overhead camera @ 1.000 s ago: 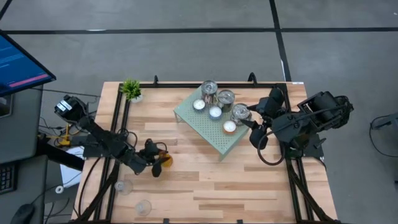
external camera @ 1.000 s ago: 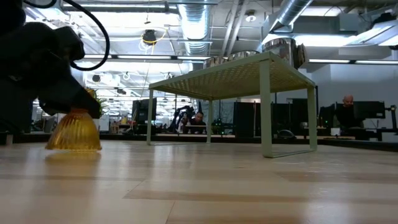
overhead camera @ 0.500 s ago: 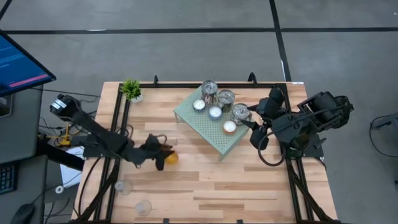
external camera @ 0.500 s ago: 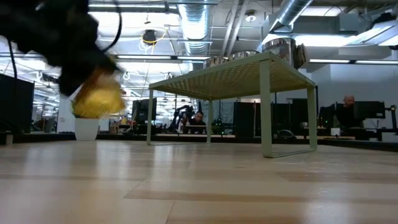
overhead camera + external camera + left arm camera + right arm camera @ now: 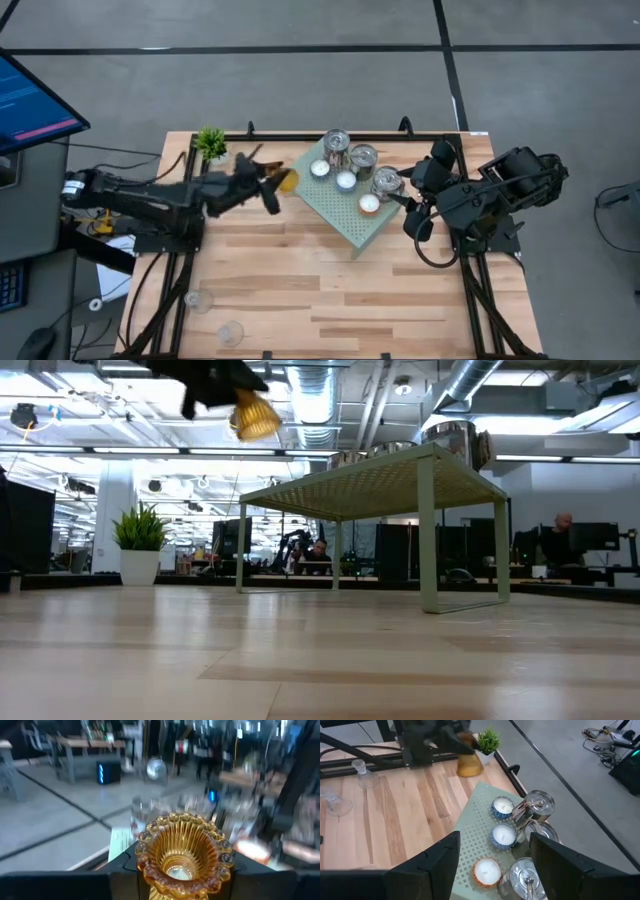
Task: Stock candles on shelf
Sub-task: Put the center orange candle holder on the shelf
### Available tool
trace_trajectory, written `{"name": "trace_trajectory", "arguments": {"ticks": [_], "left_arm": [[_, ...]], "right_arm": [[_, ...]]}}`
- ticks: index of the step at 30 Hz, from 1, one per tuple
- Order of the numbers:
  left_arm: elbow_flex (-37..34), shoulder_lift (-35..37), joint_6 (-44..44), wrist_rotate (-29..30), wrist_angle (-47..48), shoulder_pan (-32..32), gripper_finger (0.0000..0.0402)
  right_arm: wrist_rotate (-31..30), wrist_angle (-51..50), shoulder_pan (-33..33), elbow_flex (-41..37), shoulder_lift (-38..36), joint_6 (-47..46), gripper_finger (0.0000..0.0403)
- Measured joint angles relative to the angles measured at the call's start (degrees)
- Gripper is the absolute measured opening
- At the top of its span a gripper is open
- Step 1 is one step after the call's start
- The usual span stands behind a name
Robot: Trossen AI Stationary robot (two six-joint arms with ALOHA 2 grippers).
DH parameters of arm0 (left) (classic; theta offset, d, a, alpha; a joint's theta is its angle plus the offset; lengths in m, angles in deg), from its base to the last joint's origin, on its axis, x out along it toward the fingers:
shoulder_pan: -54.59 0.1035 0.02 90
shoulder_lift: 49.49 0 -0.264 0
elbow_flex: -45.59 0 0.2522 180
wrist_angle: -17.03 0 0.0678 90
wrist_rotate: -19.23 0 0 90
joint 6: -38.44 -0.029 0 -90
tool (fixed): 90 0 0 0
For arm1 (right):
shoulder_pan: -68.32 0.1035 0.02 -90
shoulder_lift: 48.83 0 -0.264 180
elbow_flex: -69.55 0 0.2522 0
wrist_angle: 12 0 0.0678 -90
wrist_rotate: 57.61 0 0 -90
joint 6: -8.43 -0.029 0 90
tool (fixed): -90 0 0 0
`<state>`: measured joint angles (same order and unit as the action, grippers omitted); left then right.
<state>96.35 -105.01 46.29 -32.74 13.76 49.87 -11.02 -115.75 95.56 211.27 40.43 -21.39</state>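
Candles on the shelf (image 5: 342, 205): three silver tins (image 5: 337, 142) along the far edge, a row of white tealights (image 5: 346, 180) just in front of them. Shelf is pale mint-green perforated metal on short legs, set at an angle on the wooden table (image 5: 330, 290), toward the right-hand far part.

Amber glass candle holder (image 5: 286, 179) is in the air, clamped between the fingers of the left gripper (image 5: 272, 182). It hangs just beside the shelf's left corner, near the tabletop's far edge. Low view: the holder (image 5: 256, 418) sits above shelf-top level, tilted, clear of the wood. Left wrist view: ribbed amber glass with a beaded rim (image 5: 184, 851), mouth facing the camera, dark fingers pressed to both sides.

Left arm reaches across from the table's left edge, passing close by the small green potted plant (image 5: 211, 143) at the far left corner.

Right gripper (image 5: 412, 196) waits at the shelf's right end, near the rightmost tin. Fingers part-open with nothing between them; right wrist view shows both dark fingers (image 5: 425, 870) spread either side of the tealights.

Two clear glass holders (image 5: 199, 300) stand on the table near the left front corner, well apart from the shelf.
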Motion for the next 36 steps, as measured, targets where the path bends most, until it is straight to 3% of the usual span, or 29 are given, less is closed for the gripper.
{"name": "trace_trajectory", "arguments": {"ticks": [4,9,14,23,36], "left_arm": [[3.2,-6.7,0.4,-9.0,4.8,6.2,0.0127],[5.5,-12.8,0.1,-12.9,7.0,10.8,0.0127],[5.7,-13.7,0.1,-17.4,7.1,13.9,0.0127],[5.7,-14.4,-1.3,-20.8,7.2,16.4,0.0127],[5.7,-14.4,-6.1,-20.4,7.0,16.4,0.0127]], "right_arm": [[0.0,0.0,0.0,0.0,0.0,0.3,0.0230],[0.0,0.0,0.0,0.0,0.0,0.4,0.0230],[-0.1,0.0,0.0,0.0,0.0,0.5,0.0230],[-0.1,0.0,0.0,0.0,0.0,2.0,0.0230],[-0.1,0.0,0.0,0.0,0.0,2.0,0.0230]]}}
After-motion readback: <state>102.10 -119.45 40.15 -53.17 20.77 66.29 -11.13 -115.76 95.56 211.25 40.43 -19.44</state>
